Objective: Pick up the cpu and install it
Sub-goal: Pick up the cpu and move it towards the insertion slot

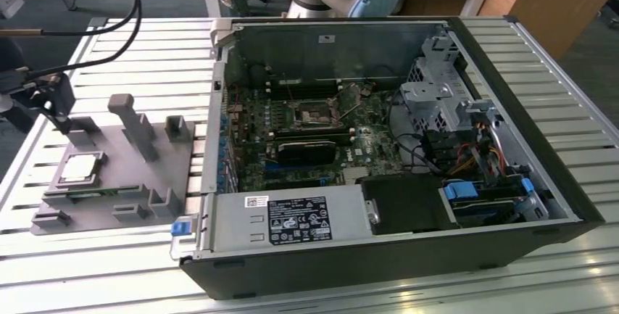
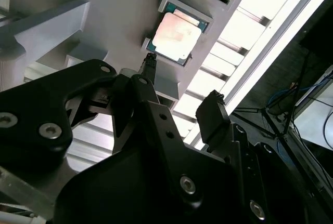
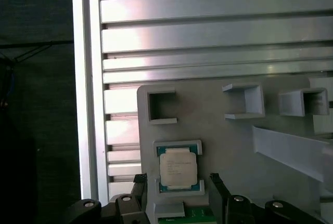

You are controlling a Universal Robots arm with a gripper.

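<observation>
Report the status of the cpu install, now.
Nothing looks done: the cpu lies in its nest on the grey fixture plate. In hand: the hand hangs open above it, a finger on either side, holding nothing. Left: pick-up and install; the motherboard socket looks empty.

No legible text: stickers [image 1: 298, 220] on the power supply [image 1: 242, 230], lower centre of the exterior view, and cpu [image 3: 178, 168] markings are unreadable.

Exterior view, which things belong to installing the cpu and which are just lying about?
For the job: cpu, open gripper astride it, grey fixture plate, motherboard socket.
Lying about: power supply, drive cage, coloured cables.
</observation>
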